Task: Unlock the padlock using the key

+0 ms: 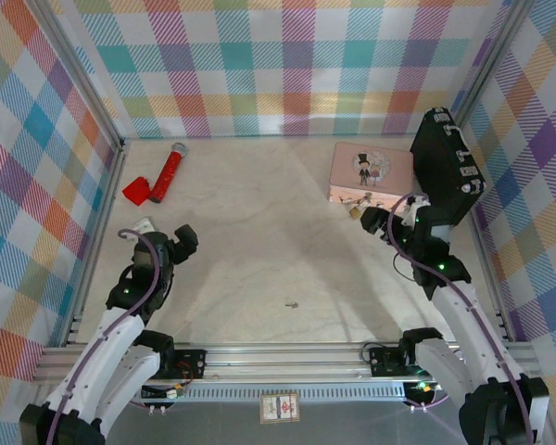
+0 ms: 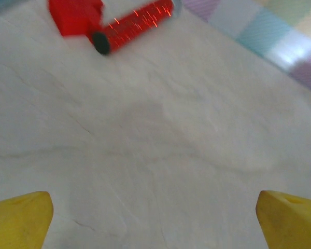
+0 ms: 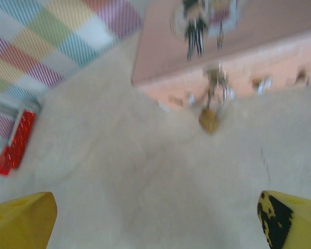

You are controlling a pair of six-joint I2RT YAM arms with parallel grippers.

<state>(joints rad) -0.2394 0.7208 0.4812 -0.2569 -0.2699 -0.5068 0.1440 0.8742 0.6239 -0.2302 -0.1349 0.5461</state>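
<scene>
The tiny brass padlock (image 1: 355, 211) hangs at the front wall of the pink tin (image 1: 371, 171), at the back right. In the right wrist view the padlock (image 3: 208, 120) is blurred, its silver shackle hooked to the tin's clasp. My right gripper (image 1: 378, 222) stands open just to its right and nearer me, with nothing between its yellow fingertips (image 3: 290, 220). The thin dark key (image 1: 292, 302) lies flat on the table in the near middle, apart from both arms. At the left, my left gripper (image 1: 182, 239) is open and empty above bare table (image 2: 155, 155).
A red-handled tool (image 1: 162, 178) lies at the back left, also in the left wrist view (image 2: 135, 23). A black case (image 1: 445, 162) leans against the right wall beside the tin. Plaid walls (image 1: 278, 65) close in the table on three sides. A small white object (image 1: 145, 224) lies near the left arm.
</scene>
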